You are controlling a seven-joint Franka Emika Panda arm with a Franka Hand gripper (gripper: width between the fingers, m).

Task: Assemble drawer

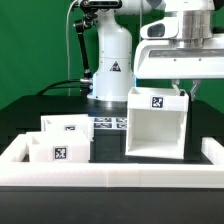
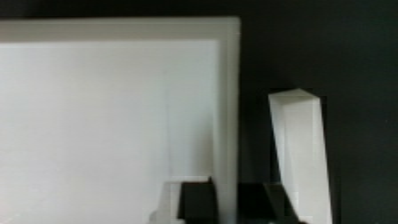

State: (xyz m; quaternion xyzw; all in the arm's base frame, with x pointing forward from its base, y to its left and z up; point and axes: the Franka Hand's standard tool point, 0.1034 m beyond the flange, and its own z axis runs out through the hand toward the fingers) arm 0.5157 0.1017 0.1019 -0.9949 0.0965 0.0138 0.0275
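Apparently the tool (image 1: 180, 88) straddles a top wall edge of the drawer casing (image 1: 155, 128), which stands upright on the desk (image 1: 25, 112). It is clenched, not released. A shallow bite could tip the casing.

- Black triangular warning sign (image 1: 114, 68) on the white robot base (image 1: 108, 50); symbol inside too small to make out.
- Black-and-white square tag (image 1: 157, 101) on the front face of the large casing's top wall; coded pattern only, no letters or digits.
- Second tag (image 1: 70, 127) of the same kind on the rear tray (image 1: 50, 124).
- Third tag (image 1: 58, 153) on the front tray (image 1: 76, 150), facing the exterior camera.
- Row of small marker tags on the marker board (image 1: 105, 124), between the trays and the casing; patterns too small to tell apart.
- No words, brand names or numbers legible in either view; only plain white surfaces in the wrist view.
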